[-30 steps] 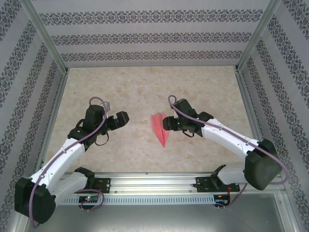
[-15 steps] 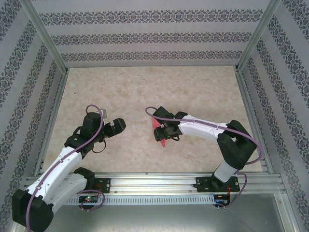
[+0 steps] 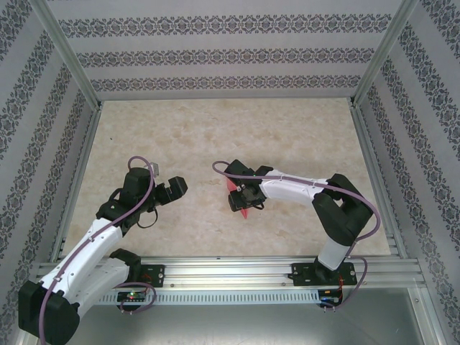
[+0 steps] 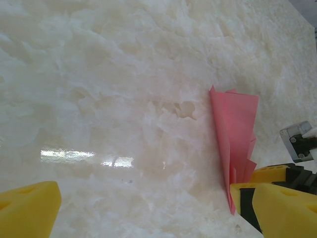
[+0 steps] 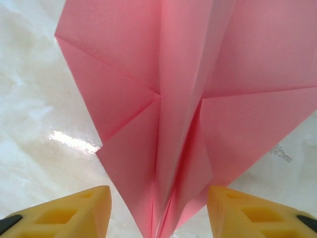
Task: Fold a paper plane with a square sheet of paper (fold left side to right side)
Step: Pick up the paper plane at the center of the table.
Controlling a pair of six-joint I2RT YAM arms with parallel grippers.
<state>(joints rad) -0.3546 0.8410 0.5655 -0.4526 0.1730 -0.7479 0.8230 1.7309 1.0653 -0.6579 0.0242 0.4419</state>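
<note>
Between your right fingers (image 3: pixel 241 200), just swung in and half-open, sits the paper plane (image 5: pixel 178 99), ready for pinching; left fingers (image 3: pixel 175 188) stand wide.

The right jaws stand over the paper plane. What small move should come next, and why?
Probably close the right jaws on the paper plane. They stand open on either side of its narrow pointed end, with the centre ridge between them, so the paper seems not yet gripped.
</note>
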